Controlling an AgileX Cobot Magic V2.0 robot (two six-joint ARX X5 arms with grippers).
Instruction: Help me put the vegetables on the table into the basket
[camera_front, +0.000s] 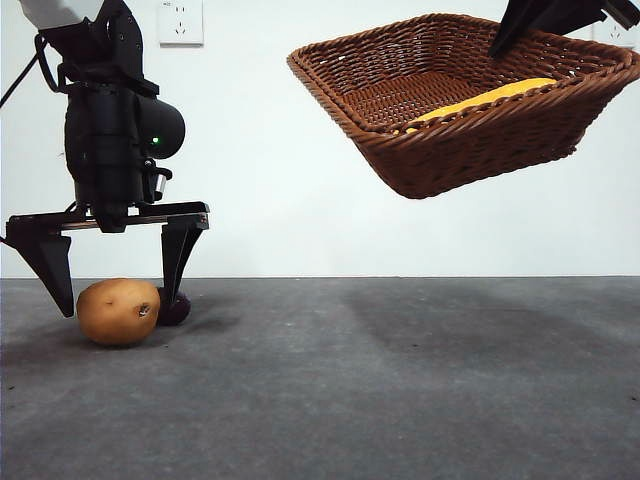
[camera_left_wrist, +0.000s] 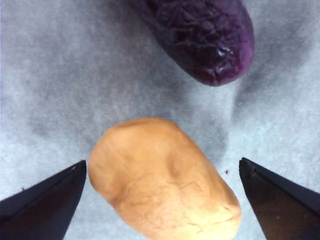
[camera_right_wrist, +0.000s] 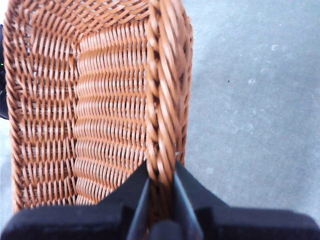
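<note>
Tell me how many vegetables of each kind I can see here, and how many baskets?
Potato: 1, on the table
Eggplant: 1, beside the potato
Corn cob: 1, in the basket
Basket: 1, held in the air
Total: 4

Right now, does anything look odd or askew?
Yes: the basket hangs tilted in mid-air, pinched at its rim by the right claw, corn inside. The left claw straddles the potato.

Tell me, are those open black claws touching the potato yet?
Apart. The left wrist view shows grey table between the potato and each jaw of the open left gripper.
</note>
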